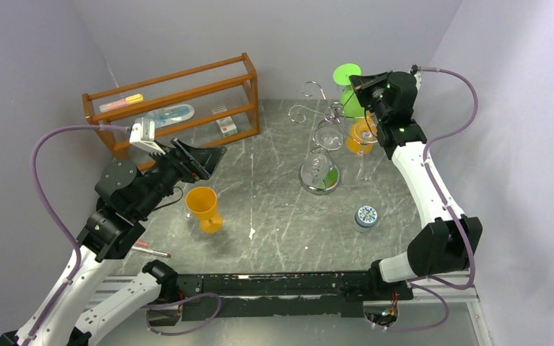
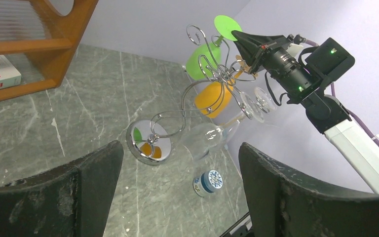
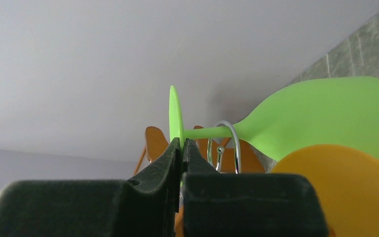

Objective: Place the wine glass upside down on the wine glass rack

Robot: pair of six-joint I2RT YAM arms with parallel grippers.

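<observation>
My right claw (image 3: 182, 144) pinches the green glass (image 3: 325, 113) by its thin foot; it looks like light, stiff, slippery plastic. My left claw (image 2: 180, 163) stands spread.

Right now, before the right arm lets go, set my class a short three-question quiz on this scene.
1. True or false: the left gripper holds a glass.
2. Which glass does the right gripper pinch? A orange, B green, C clear.
3. Which part of it is pinched?
Key: 1 false, it is open and empty. 2 B, the green wine glass, its stem in the wine glass rack. 3 Its round foot.
</observation>
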